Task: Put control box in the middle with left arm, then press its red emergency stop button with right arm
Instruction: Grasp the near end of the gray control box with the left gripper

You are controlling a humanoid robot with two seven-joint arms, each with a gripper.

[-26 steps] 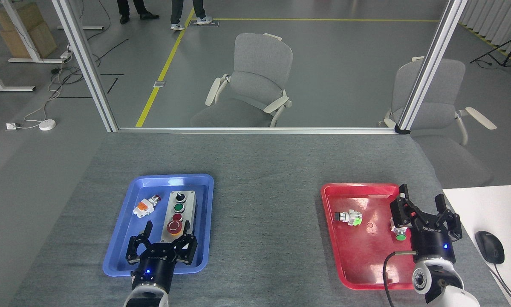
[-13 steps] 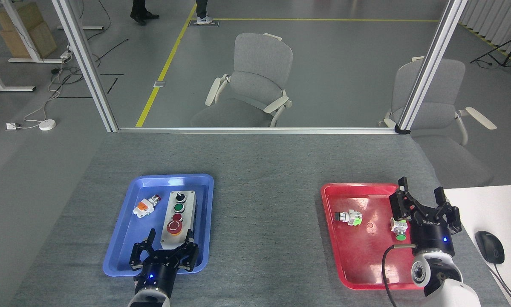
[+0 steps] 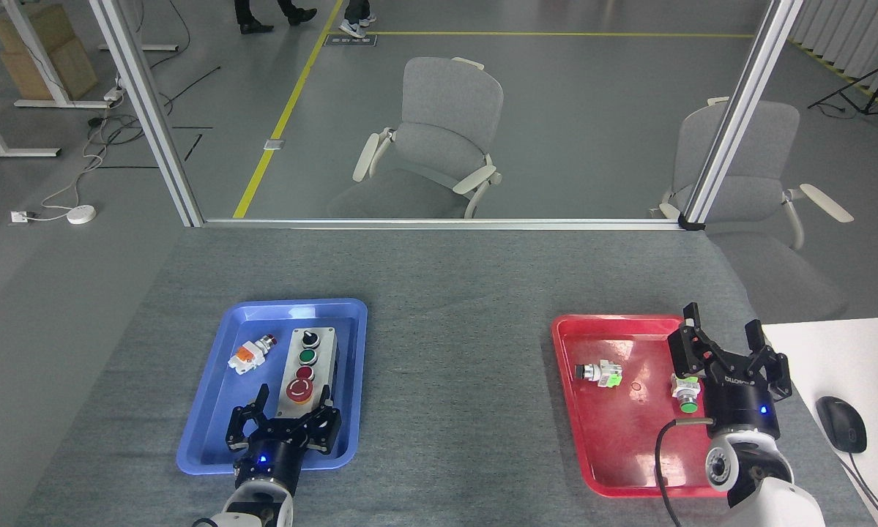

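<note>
While the elongated light-grey control box (image 3: 305, 367) lies in the blue plastic tray (image 3: 211, 417), left tool (image 3: 286, 419) spread apart at its near end, right tool (image 3: 728, 350) spread apart over the red plastic tray (image 3: 614, 446).

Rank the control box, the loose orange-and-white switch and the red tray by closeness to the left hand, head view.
From the left hand:
1. Control box, just ahead in the blue tray.
2. Orange-and-white switch, ahead-left, same tray.
3. Red tray, far across on the right.

White lettering on right hand (image 3: 728, 350), upside down, too small to read; no other legible text.
</note>
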